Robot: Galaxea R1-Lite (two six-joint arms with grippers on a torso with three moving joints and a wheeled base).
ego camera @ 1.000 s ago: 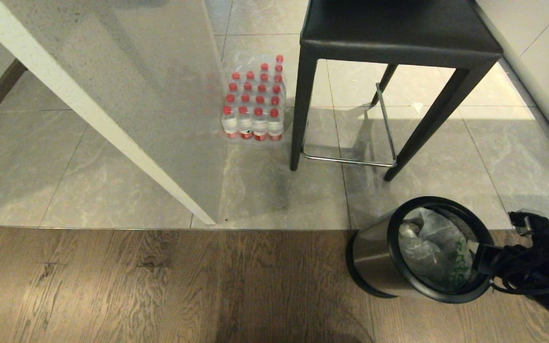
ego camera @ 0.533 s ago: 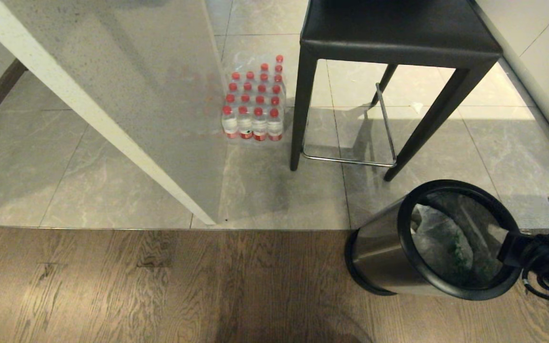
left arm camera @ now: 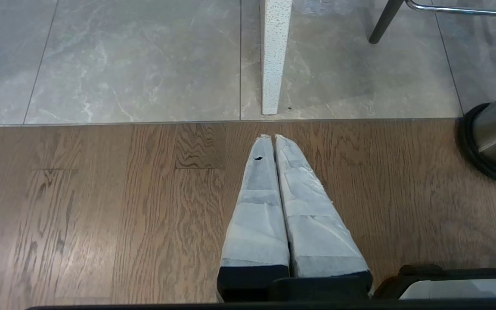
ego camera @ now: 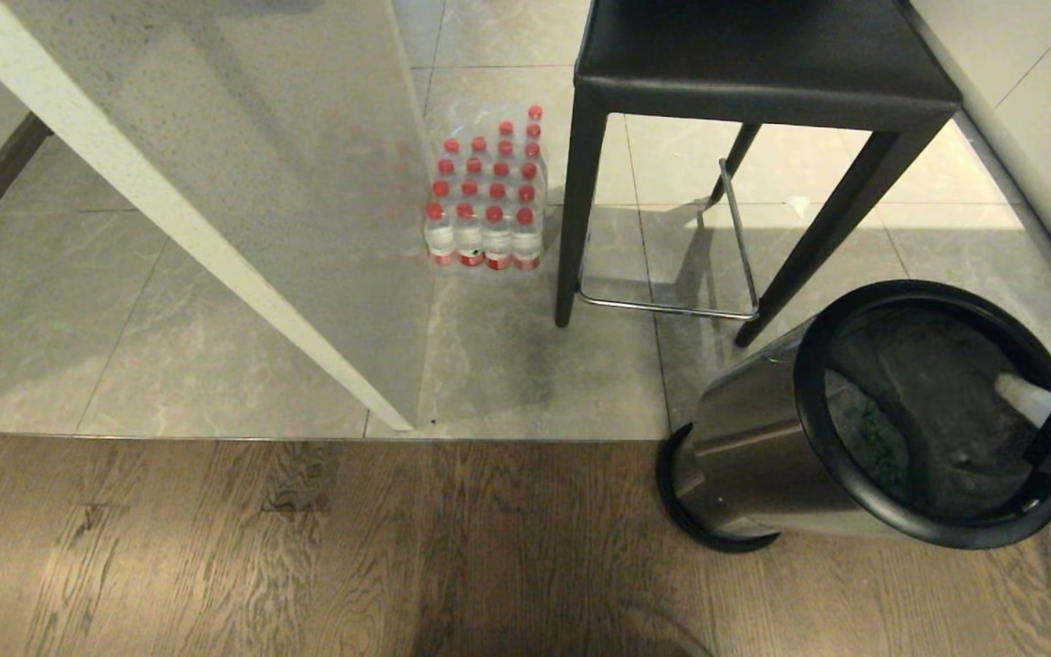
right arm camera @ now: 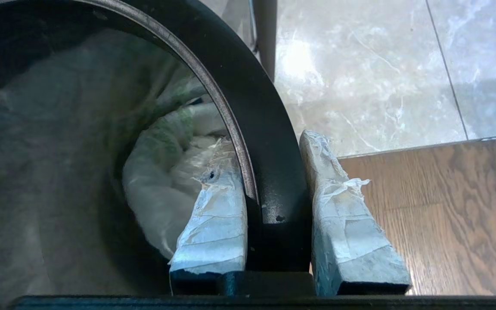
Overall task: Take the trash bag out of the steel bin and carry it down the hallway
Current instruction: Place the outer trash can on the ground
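Observation:
The steel bin (ego camera: 749,447) leans on its base edge on the wood floor at the lower right, its mouth turned up toward the head camera. My right gripper (ego camera: 1036,420) (right arm camera: 265,159) is shut on the bin's black rim ring (right arm camera: 274,172), one taped finger inside the mouth and one outside. The trash bag (ego camera: 863,438) (right arm camera: 157,189), crinkled white with green print, lies loose deep inside the bin. My left gripper (left arm camera: 272,137) hangs shut and empty over the wood floor, left of the bin (left arm camera: 495,129). The hallway is out of view.
A black stool (ego camera: 763,64) with a chrome footrest stands just beyond the bin. A pack of red-capped water bottles (ego camera: 486,196) sits on the grey tiles beside a white-edged counter panel (ego camera: 215,182). A white wall (ego camera: 1036,109) runs along the right.
My right gripper has pulled the bin's rim up and to the right, tipping the mouth closer to the head camera while the base stays put. The bag now sits deeper inside.

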